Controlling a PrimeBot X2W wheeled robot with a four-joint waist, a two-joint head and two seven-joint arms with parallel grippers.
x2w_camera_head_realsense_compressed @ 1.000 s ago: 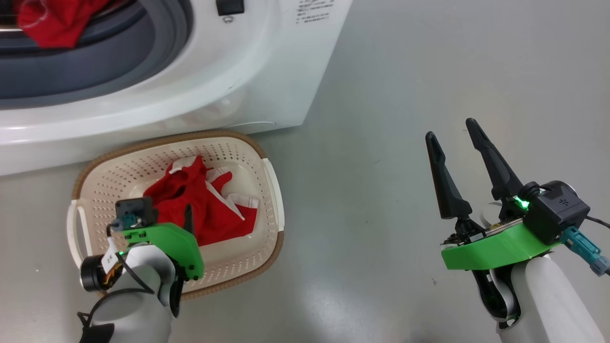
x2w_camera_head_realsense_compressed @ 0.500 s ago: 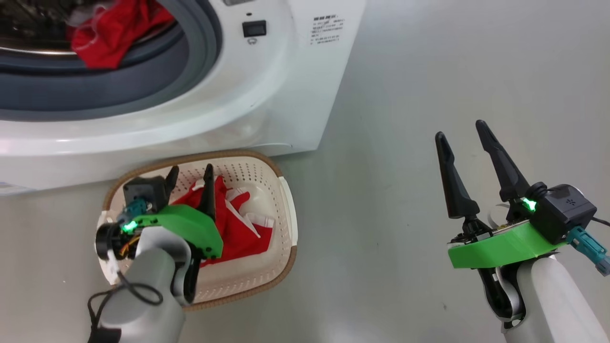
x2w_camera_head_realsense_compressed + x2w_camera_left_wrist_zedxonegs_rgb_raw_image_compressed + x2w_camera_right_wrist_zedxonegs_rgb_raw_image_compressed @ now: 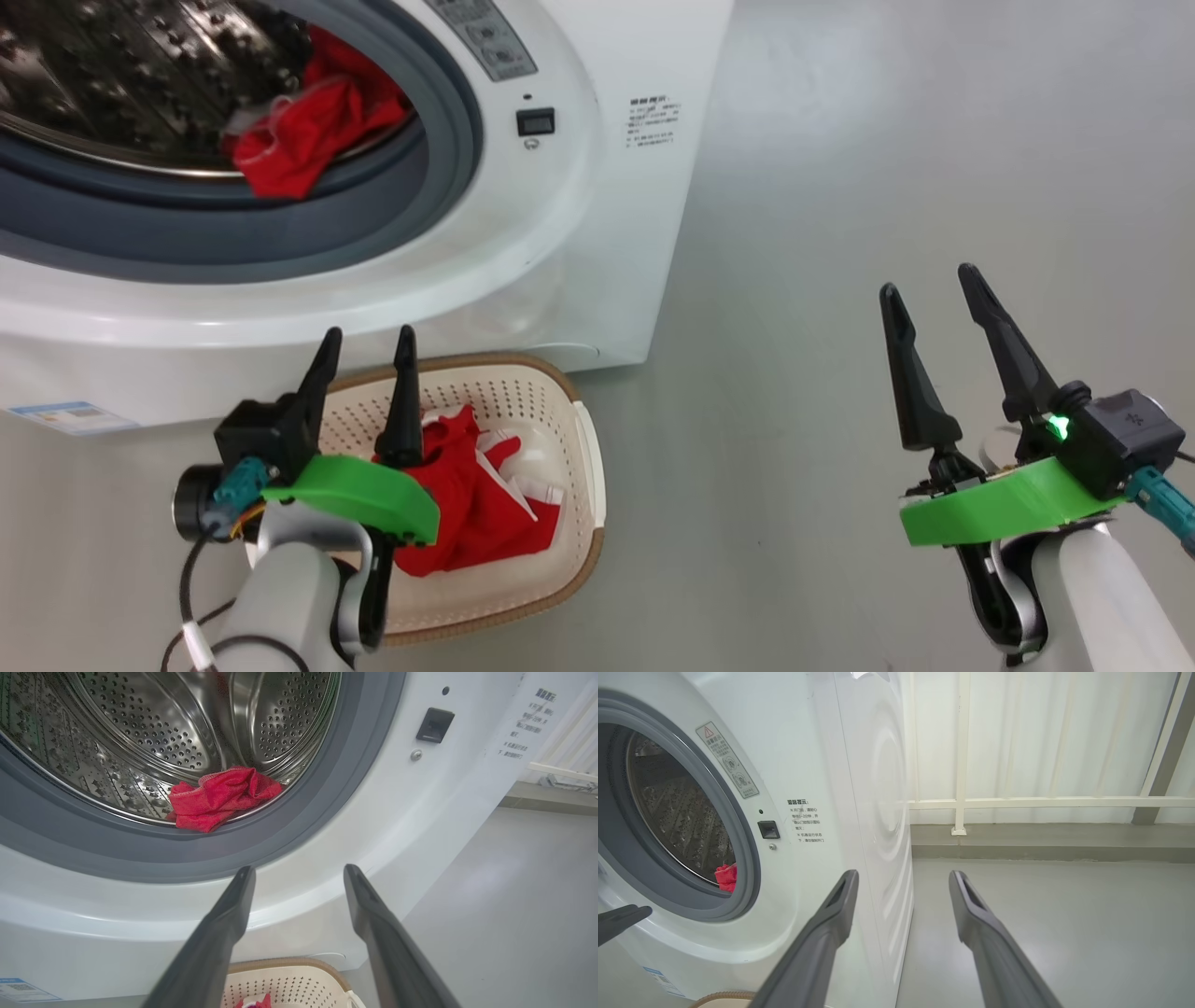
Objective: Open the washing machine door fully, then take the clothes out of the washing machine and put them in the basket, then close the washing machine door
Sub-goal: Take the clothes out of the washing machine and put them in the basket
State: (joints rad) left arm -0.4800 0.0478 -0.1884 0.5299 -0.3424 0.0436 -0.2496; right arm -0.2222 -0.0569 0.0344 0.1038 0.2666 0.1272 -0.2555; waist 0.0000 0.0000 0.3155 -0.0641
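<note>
With left gripper (image 3: 368, 332) and right gripper (image 3: 926, 280) spread empty, the red garment (image 3: 219, 797) lies ahead of our left jaws at the lip of the drum (image 3: 140, 742), where we risk pinching the grey ring (image 3: 299, 826).

Washing machine (image 3: 327, 858): white front spans 8 to 2 o'clock, door opening uncovered. Grey rubber ring (image 3: 140, 854) surrounds the perforated steel drum (image 3: 154, 732). 1 red garment (image 3: 219, 798) lies crumpled at the drum's front lip, at 5 o'clock of the opening, touching the ring. Black latch socket (image 3: 435, 724) sits at 1 o'clock, with a printed label (image 3: 528, 723) at 2 o'clock. Left gripper (image 3: 299, 875) rises from 6 o'clock with its 2 fingers spread well apart. Basket (image 3: 289, 963) shows at 6 o'clock between the fingers, with red cloth (image 3: 254, 1002) inside. Blue sticker (image 3: 23, 990) at 8 o'clock. Grey floor (image 3: 514, 905) at 4 o'clock.
</note>
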